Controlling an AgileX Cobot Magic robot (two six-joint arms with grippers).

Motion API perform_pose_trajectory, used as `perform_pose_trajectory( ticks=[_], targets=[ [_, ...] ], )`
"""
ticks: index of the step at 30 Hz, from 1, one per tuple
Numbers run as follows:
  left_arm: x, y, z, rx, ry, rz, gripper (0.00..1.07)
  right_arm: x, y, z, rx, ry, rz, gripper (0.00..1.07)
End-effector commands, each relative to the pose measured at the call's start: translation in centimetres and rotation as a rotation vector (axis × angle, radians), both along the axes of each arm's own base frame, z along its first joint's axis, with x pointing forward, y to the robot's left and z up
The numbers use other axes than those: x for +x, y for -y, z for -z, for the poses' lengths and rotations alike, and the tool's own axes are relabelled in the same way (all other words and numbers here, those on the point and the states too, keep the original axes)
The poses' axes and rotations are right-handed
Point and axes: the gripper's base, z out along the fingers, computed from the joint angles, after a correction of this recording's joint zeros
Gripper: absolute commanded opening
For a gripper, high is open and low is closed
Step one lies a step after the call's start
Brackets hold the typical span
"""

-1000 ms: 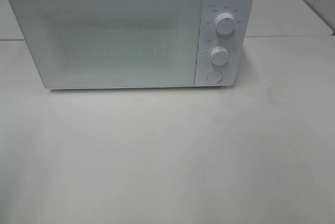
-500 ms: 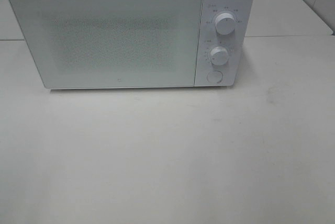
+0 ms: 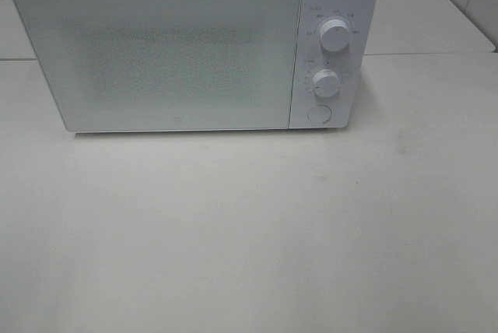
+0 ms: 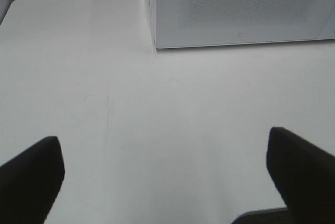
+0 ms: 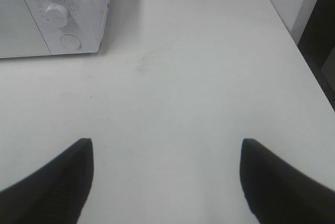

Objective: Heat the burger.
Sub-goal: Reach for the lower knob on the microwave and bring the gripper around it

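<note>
Exterior high view is showing no burger, and neither wrist view is showing it either, so I cannot tell where it is lying. Nothing is sitting between the black fingers of the left gripper, which are standing wide apart over the bare white table. The right gripper is likewise hanging with its fingers spread and gripping nothing. A white microwave is standing on the table with its door shut, ahead of both grippers: its front lower corner is lying ahead of the left gripper and to its right, while its control panel, with two round knobs and a round button below them, is lying ahead of the right gripper and to its left.
</note>
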Motion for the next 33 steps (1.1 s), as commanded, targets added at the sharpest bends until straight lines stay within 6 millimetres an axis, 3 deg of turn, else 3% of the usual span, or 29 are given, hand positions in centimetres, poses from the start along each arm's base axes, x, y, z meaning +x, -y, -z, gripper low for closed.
perform_pose_trajectory(
  ticks=[1,29,33],
  targets=[
    [-0.26,0.05,-0.02,-0.007,0.034,0.003,1.00,-0.26,0.02,-0.01,0.000,0.034,0.006,0.75],
    [-0.26,0.05,-0.02,-0.007,0.034,0.003,1.00,-0.26,-0.02,-0.05,0.007,0.037,0.005,0.75],
    [-0.26,0.05,-0.02,-0.007,0.034,0.003,1.00,-0.06,-0.02,-0.90,0.005,0.059,0.004,0.75]
  ],
)
